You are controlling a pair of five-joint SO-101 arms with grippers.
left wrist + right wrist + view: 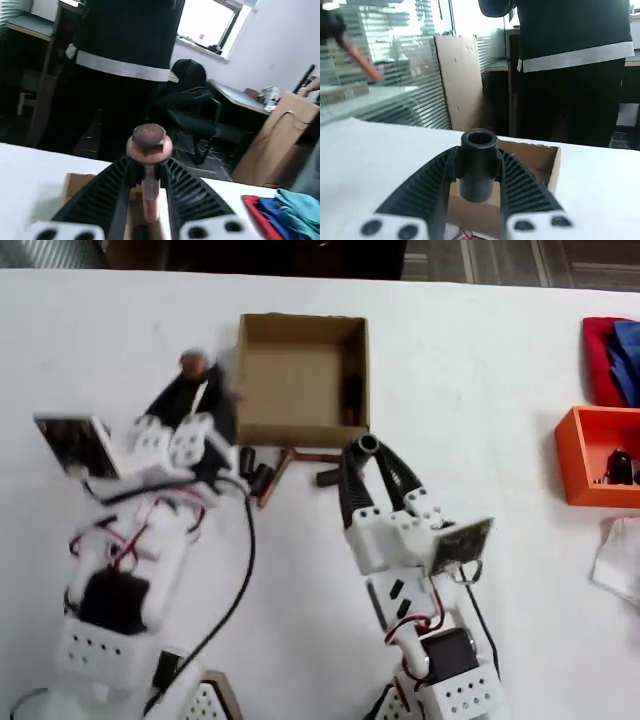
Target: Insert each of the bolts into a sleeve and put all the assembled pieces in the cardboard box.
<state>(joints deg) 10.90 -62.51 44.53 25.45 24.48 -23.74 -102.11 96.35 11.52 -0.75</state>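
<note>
Left gripper (198, 386), upper left of high view: clamped on copper bolt (149, 144), head up. Right gripper (368, 454), centre: clamped on upright black sleeve (478, 170), just below cardboard box (296, 380).

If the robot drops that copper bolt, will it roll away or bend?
It probably won't bend: the bolt looks like solid metal, so likely stiff and heavy for its size. On the flat table its round shaft could roll, but the wide head would likely steer it in a curve. The left gripper pinches just the shaft, so it might slip.
</note>
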